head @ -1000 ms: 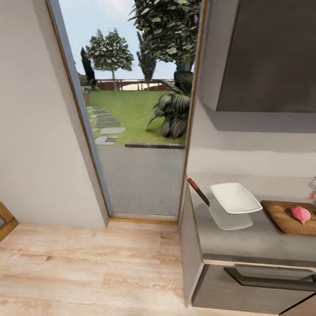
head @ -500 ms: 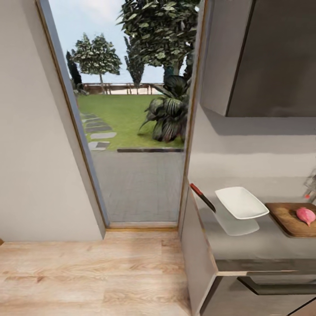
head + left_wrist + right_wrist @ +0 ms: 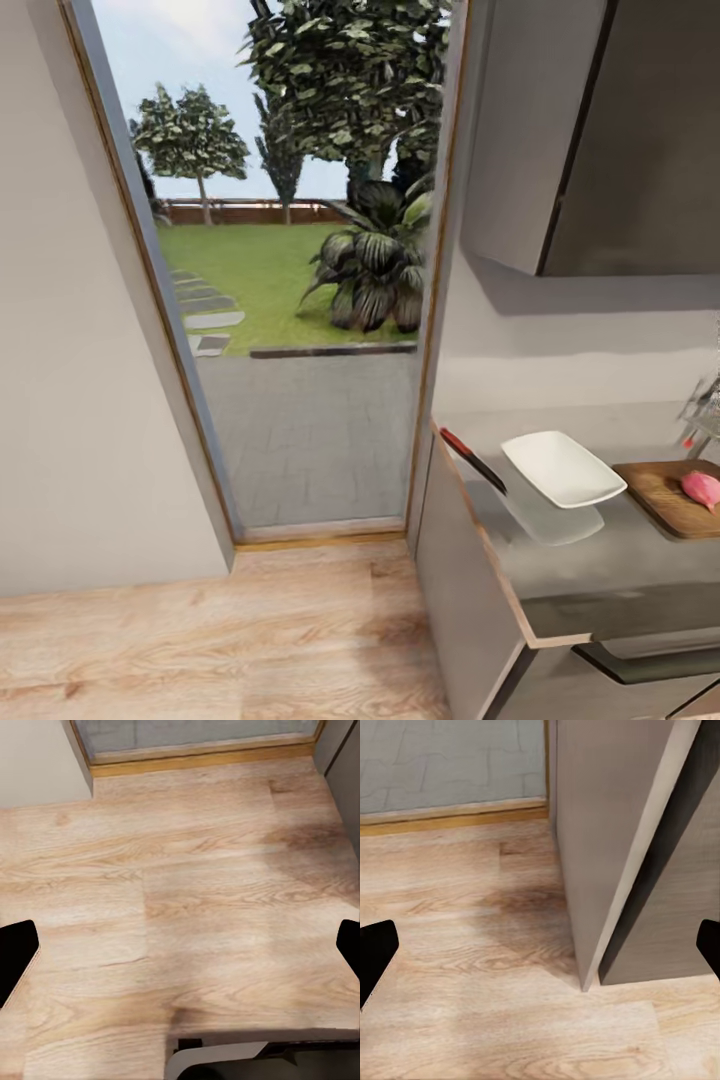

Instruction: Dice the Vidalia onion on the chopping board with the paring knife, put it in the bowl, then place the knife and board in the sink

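On the glossy grey counter (image 3: pixel 590 560): shallow white square bowl (image 3: pixel 563 468), red-handled paring knife (image 3: pixel 473 460) beside it, dark wooden board (image 3: pixel 664 495) bearing pink onion (image 3: pixel 702 487); both hands' fingers apart, empty.

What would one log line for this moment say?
onion: on board | knife: counter edge, beside bowl | left gripper: open, above floor | right gripper: open, near cabinet

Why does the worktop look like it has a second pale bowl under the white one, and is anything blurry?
Head view: the glossy grey countertop mirrors the shallow white square bowl as a pale reflection; the garden is bright, the indoor walls dimmer, all a bit soft. Wrist views: the light wooden plank floor shows a dark shadow patch, and each tool's fingertips are black blurs at the edges.
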